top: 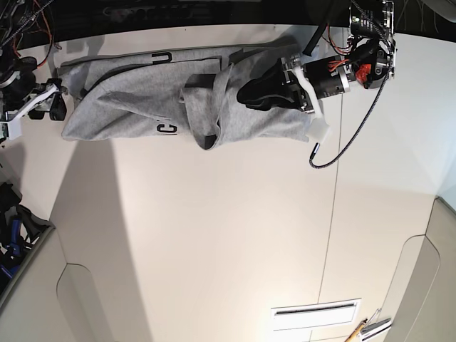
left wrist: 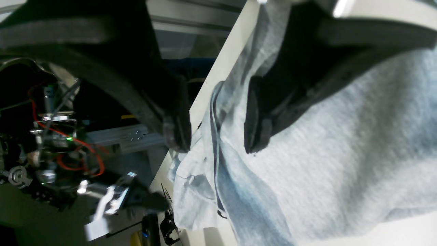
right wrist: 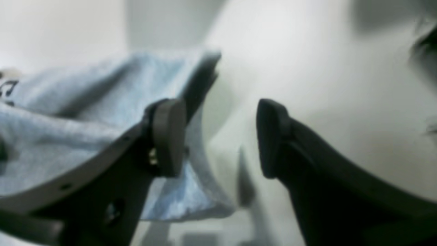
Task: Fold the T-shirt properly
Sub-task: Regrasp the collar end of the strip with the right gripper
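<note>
Black padded fingers (left wrist: 179,131) of the left gripper (left wrist: 216,136) fill the front of the left wrist view, standing apart with nothing pinched between them. One pad hangs past the white table (left wrist: 225,58) edge; the other lies against the heather-grey T-shirt (left wrist: 341,164), whose bunched folds and a dark seam run down through the gap between the jaws. A few black print marks show on the cloth below that gap (too small to read).

From the right wrist, the right gripper (right wrist: 222,136) is likewise spread, its jaws parted over bare table. The T-shirt's edge (right wrist: 102,112) sits behind and beside one pad, its hem dropping just inside the gap; whether pad and cloth touch cannot be told in the blur. The other jaw stands clear of the cloth.

Seen from the base camera, the T-shirt (top: 128,107) lies stretched in a crumpled band along the table's far edge, black letters showing at a fold. The left gripper (top: 246,94) rests over one end of the band and the right gripper (top: 58,103) sits at the opposite end.
</note>
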